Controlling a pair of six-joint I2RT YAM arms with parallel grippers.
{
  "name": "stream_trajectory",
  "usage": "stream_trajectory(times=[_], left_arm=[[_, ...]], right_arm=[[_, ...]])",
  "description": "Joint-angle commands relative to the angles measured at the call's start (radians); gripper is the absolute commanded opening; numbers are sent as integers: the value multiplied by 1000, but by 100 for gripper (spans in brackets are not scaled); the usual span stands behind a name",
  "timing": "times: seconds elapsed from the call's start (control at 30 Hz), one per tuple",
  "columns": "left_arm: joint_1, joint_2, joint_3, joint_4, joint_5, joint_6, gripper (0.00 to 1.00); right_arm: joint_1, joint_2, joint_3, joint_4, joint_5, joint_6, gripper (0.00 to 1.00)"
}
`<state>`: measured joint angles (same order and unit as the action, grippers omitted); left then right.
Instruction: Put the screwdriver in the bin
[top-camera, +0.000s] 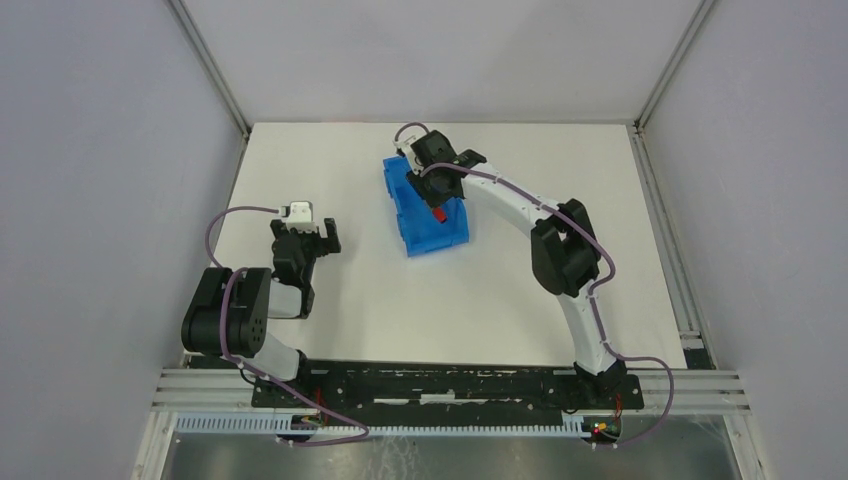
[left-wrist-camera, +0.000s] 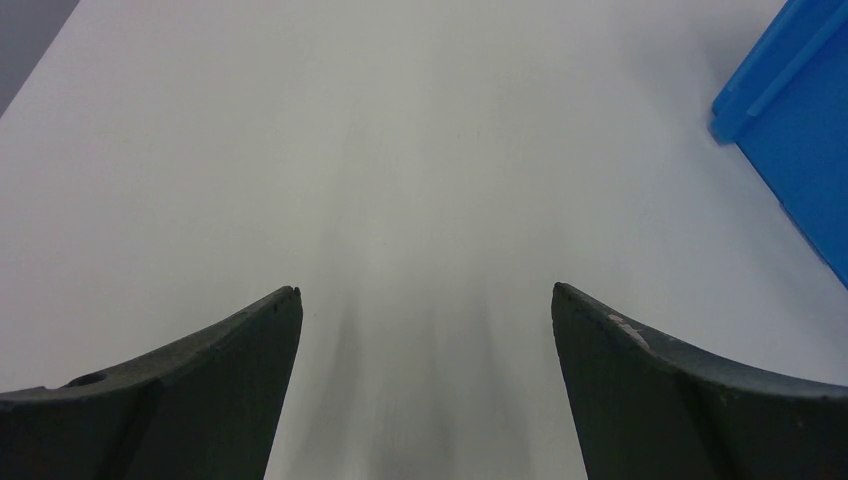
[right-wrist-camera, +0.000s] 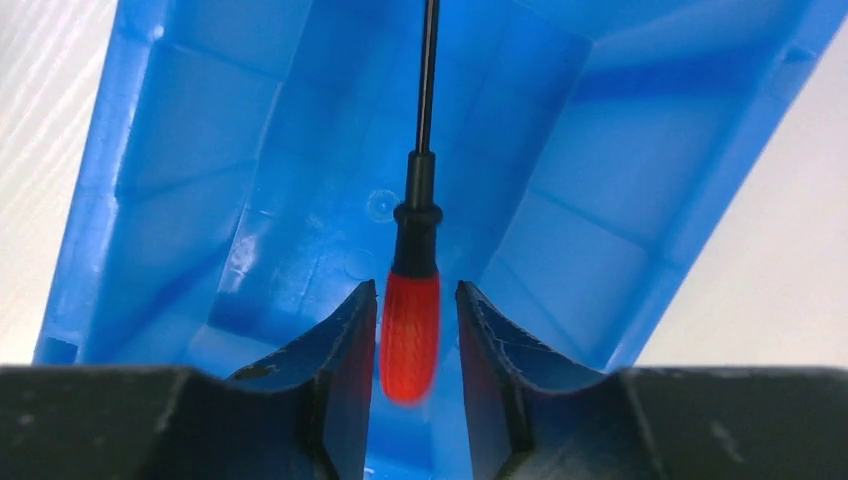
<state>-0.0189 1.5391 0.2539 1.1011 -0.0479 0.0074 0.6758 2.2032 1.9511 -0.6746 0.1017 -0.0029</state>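
The blue bin (top-camera: 402, 208) stands at mid-table, and my right gripper (top-camera: 434, 192) hangs over its inside. In the right wrist view the screwdriver (right-wrist-camera: 410, 335) points away from me above the bin's floor (right-wrist-camera: 300, 150), its red handle blurred between my right gripper's (right-wrist-camera: 416, 288) fingers. A thin gap shows on each side of the handle, so the jaws stand slightly open and clear of it. From above, the red handle of the screwdriver (top-camera: 438, 213) shows inside the bin. My left gripper (top-camera: 322, 238) is open over bare table left of the bin, holding nothing (left-wrist-camera: 425, 290).
A corner of the bin (left-wrist-camera: 800, 150) shows at the right edge of the left wrist view. Grey walls with metal rails close in the white table (top-camera: 520, 300) on three sides. Both arm bases sit on the black rail at the near edge.
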Motion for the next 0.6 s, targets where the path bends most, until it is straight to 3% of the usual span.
stream_trajectory(times=[0.0,0.23,0.27,0.3,0.43,0.57], left_arm=[[-1,-11,4,39,-3,-32,100],[-1,-11,4,39,-3,-32,100],[-1,-11,4,39,-4,-32,100],[-1,-11,4,39,-4,-32,100],[-1,-11,4,39,-3,-32,100],[-1,-11,4,39,-4,-32,100]], right_arm=[[10,-9,46,29,22,2,46],[7,-170,134,40,111,-3,66],[2,-205,131,44,119,-13,76],[-5,-248,119,50,134,-22,97],[-90,-453,-31,122,102,-49,98],[-257,-638,-247,200,28,-18,98]])
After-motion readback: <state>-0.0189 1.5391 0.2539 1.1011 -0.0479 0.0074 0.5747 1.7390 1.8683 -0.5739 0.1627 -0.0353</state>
